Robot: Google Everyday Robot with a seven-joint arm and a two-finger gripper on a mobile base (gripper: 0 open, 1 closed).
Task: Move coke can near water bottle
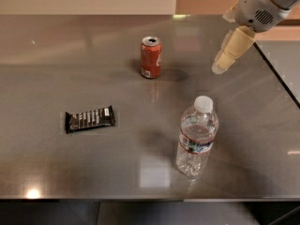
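The coke can (151, 57) is red with a silver top and stands upright at the middle back of the grey metal table (56, 69). The water bottle (196, 137) is clear with a white cap and a red and blue label band; it stands upright near the front, right of centre. My gripper (228, 51) hangs above the table at the upper right, to the right of the can and further back than the bottle. It holds nothing and touches neither object.
A black snack bar in a wrapper (89, 119) lies flat at the left front. The table's right edge (281, 81) runs diagonally just past my gripper, and its front edge runs just below the bottle.
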